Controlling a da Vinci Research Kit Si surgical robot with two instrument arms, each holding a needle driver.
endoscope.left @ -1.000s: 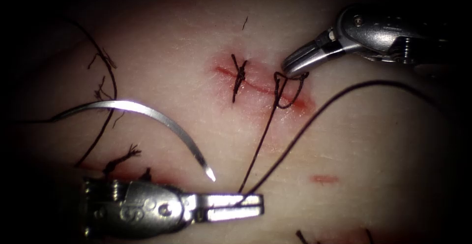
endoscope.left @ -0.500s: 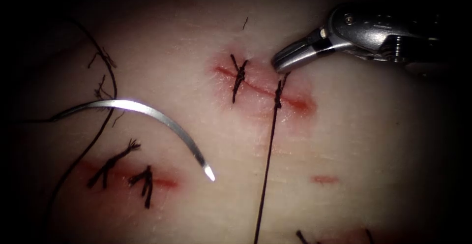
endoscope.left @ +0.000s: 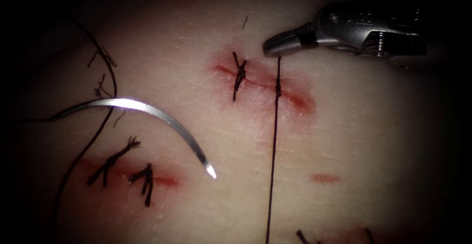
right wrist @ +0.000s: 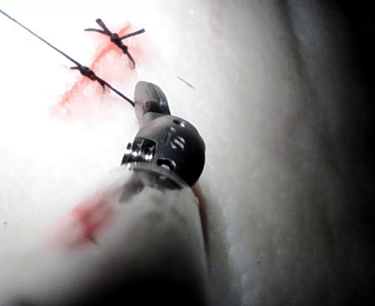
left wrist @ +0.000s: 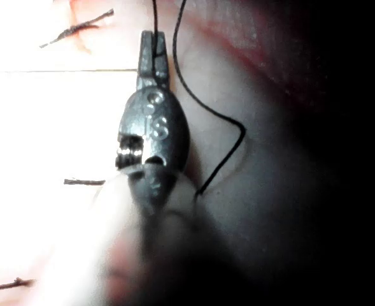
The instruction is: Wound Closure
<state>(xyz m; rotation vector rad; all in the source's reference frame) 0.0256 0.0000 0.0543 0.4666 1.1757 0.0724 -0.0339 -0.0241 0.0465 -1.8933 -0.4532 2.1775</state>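
— How far along does this closure look to you?

— Partway. The cut [endoscope.left: 263, 84] already carries one finished stitch [endoscope.left: 239, 76] with trimmed ends toward its left, and a second knot [endoscope.left: 278, 90] sits on it further right, its thread [endoscope.left: 273, 160] not yet trimmed.

— And who holds that thread?

— Both tools. The right tool [endoscope.left: 275, 47] has its jaws pressed together on the upper end, just above the cut; the strand runs straight and taut from there down across the knot. In the left wrist view, the left tool [left wrist: 153, 46] pinches the thread between closed jaws, with a slack length curling beside it.

— A second ago it looked looser, didn't it?

— Yes, a loop hung at the knot then; now it lies flat and snug, and the right tool sits further left and higher.

— Where is the needle?

— The needle [endoscope.left: 147, 113] lies free on the tissue [endoscope.left: 373, 140], well left of the cut, in neither tool, not in the tissue.

— What remains?

— My guess: securing this knot and cutting its tails. The right end of the cut may want another stitch.
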